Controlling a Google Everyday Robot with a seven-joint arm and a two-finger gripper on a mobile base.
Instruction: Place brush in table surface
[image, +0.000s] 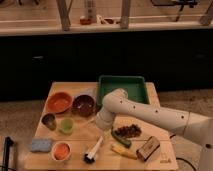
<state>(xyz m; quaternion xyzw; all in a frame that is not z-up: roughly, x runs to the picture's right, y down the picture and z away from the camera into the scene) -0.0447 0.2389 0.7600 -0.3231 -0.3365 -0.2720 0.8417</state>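
Now the small dish brush (94, 150) with the slim white handle and the round black bristle head lies on the light tan wooden tabletop (75, 140), near its front edge, at about 6 o'clock from the middle. Its black head points to 7 o'clock and its handle to 1 o'clock. The hand (104, 131) of the white robot arm hangs low, just at the upper end of this handle. Whether it touches the handle, and whether it is wide or narrow, I cannot tell. At 3 o'clock of the brush lie the green cucumber (121, 140) and the yellow banana (123, 151). The green rectangular tray (121, 78) stands at 12 o'clock, by the far edge.
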